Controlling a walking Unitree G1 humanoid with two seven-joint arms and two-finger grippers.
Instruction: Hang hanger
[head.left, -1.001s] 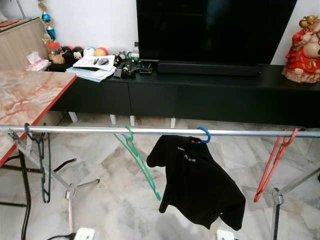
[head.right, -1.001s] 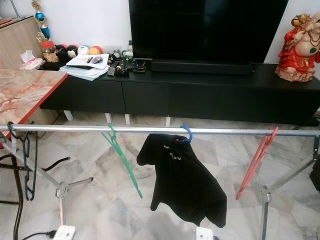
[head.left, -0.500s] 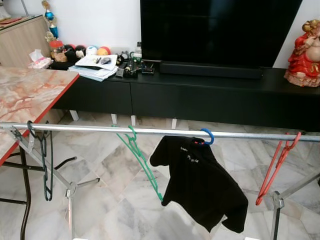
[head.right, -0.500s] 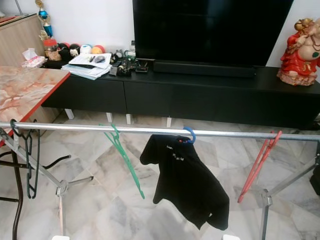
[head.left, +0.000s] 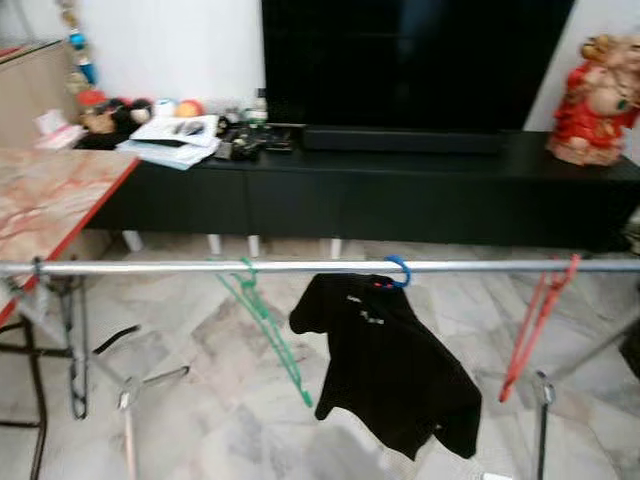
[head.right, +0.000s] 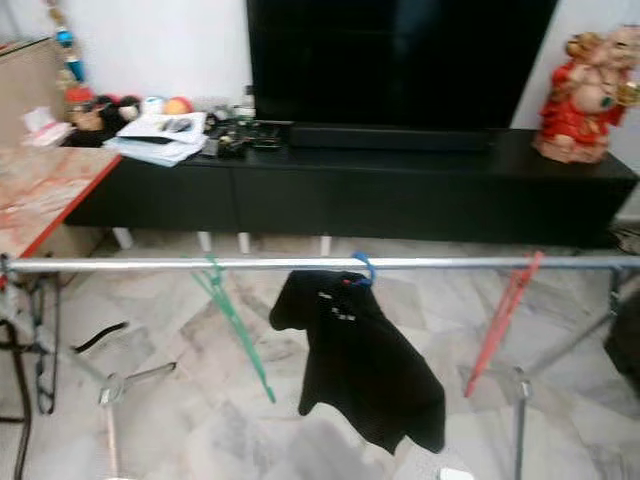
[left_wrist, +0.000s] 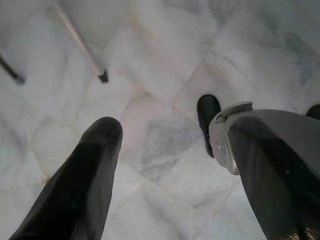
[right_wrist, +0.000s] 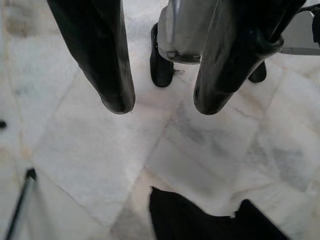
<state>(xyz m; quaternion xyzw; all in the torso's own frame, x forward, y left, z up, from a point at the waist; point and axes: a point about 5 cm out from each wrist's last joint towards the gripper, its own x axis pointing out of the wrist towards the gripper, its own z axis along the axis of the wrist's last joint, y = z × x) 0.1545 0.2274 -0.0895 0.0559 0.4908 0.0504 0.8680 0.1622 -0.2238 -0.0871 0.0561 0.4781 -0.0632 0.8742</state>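
A silver rail (head.left: 200, 268) of a drying rack runs across in front of me. A blue hanger (head.left: 400, 268) hooked on its middle carries a black T-shirt (head.left: 385, 365). An empty green hanger (head.left: 265, 325) hangs to its left, a red one (head.left: 535, 325) to its right, and a dark one (head.left: 75, 345) at the far left end. My left gripper (left_wrist: 175, 165) points down at the marble floor, open and holding nothing. My right gripper (right_wrist: 164, 106) is open too, above the floor, with the black T-shirt's (right_wrist: 200, 220) hem below it.
A low black TV cabinet (head.left: 400, 190) with a large TV (head.left: 410, 60) and a red statue (head.left: 590, 100) stands behind the rack. A marble-topped table (head.left: 45, 195) is at the left. The rack's legs (head.left: 125, 400) spread over the floor.
The whole picture has shifted a little and turned blurry, so the camera has moved. The hangers and the shirt keep their places on the rail.
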